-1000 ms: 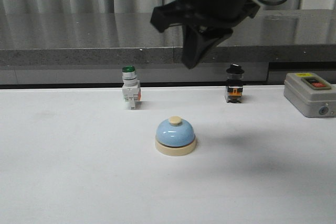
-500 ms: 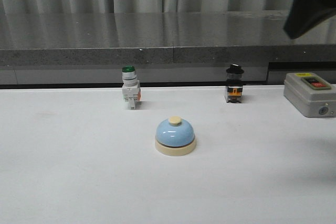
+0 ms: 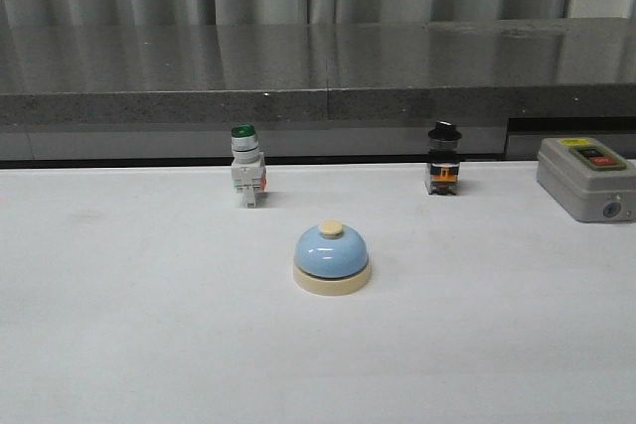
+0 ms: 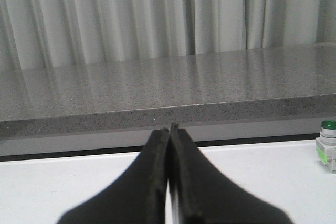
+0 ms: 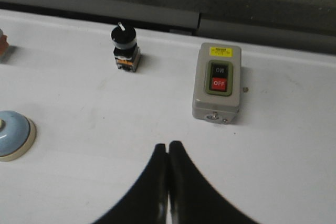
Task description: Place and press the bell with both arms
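The light-blue bell [image 3: 332,258] with its cream base and cream button stands upright on the white table [image 3: 149,325], near the middle. It also shows at the edge of the right wrist view [image 5: 11,135]. No arm shows in the front view. My left gripper [image 4: 169,128] is shut and empty, high over the table and facing the grey counter. My right gripper [image 5: 168,144] is shut and empty, above the table, apart from the bell.
A green-capped white switch [image 3: 245,166] and a black-knob switch [image 3: 443,160] stand at the back of the table. A grey ON/OFF box [image 3: 586,178] sits at the right. A grey counter [image 3: 298,67] and curtain lie behind.
The black arm that hung above the bell a second ago moved up and right and left the front view. The bell has not moved.
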